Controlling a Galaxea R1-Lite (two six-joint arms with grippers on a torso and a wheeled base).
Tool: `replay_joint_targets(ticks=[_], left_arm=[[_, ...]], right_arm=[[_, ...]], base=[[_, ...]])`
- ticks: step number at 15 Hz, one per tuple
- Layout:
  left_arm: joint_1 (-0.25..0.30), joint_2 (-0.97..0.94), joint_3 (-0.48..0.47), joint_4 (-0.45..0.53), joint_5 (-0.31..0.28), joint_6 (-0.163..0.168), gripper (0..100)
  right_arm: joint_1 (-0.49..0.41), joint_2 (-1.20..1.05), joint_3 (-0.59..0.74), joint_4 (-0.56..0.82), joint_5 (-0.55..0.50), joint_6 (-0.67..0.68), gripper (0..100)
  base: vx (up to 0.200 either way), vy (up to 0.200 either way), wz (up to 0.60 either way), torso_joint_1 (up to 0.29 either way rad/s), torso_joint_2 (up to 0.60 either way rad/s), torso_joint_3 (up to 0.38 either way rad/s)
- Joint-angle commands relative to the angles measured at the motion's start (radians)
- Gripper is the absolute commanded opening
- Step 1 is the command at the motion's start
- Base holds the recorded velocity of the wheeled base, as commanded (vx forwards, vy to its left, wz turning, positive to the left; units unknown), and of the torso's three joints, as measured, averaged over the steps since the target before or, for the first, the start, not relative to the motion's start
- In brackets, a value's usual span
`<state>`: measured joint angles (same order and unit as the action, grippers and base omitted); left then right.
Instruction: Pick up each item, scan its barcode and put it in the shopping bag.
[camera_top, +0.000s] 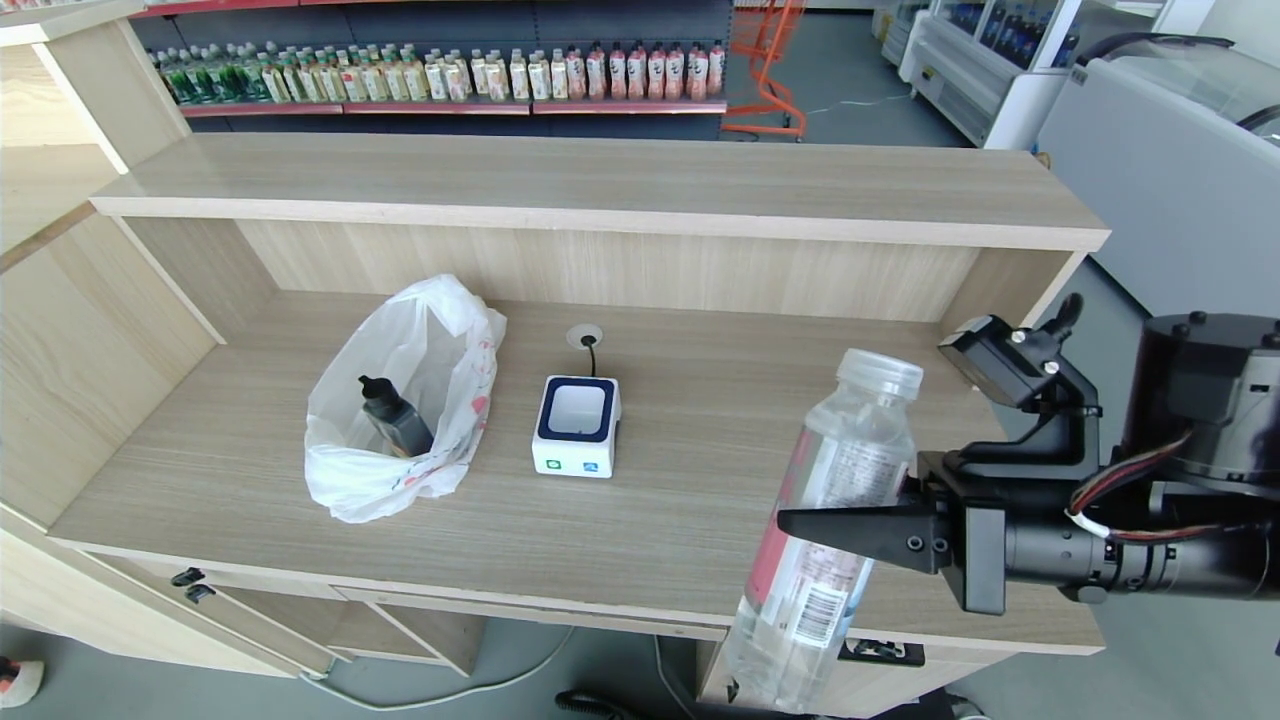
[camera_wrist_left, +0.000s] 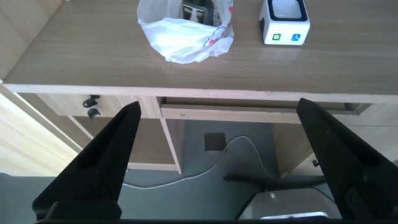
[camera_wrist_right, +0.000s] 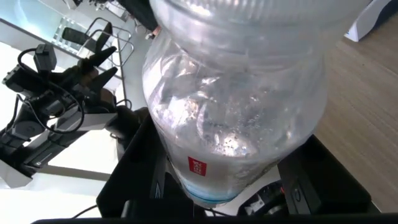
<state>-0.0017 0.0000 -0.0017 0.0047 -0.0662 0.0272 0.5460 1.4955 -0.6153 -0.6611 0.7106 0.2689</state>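
Water bottle (camera_top: 850, 450) clamped mid-body in right gripper (camera_top: 835, 527), tilted with cap toward the far side, hanging over the near right edge of the counter (camera_top: 700, 480), barcode on its label toward the lower end. Scanner (camera_top: 577, 425) sits mid-counter, just right of the white shopping bag (camera_top: 385, 345), which stands open with 1 dark bottle (camera_top: 395, 417) inside. Left gripper (camera_wrist_left: 219, 106) is spread wide, raised in front of the counter's near edge, facing bag and scanner.
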Motion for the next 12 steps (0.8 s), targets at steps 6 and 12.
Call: replay_joint_targets(ticks=[6,12], left_arm=[[0.0,0.002,0.0,0.0,0.0,0.0,100],[0.0,0.002,0.0,0.0,0.0,0.0,100]], right_arm=[[0.002,-0.009,-0.041,0.081,0.001,0.003,0],[0.003,-0.011,-0.064,0.08,0.003,0.042,0]], base=[[0.0,0.0,0.0,0.0,0.0,0.0],[0.0,0.0,0.0,0.0,0.0,0.0]])
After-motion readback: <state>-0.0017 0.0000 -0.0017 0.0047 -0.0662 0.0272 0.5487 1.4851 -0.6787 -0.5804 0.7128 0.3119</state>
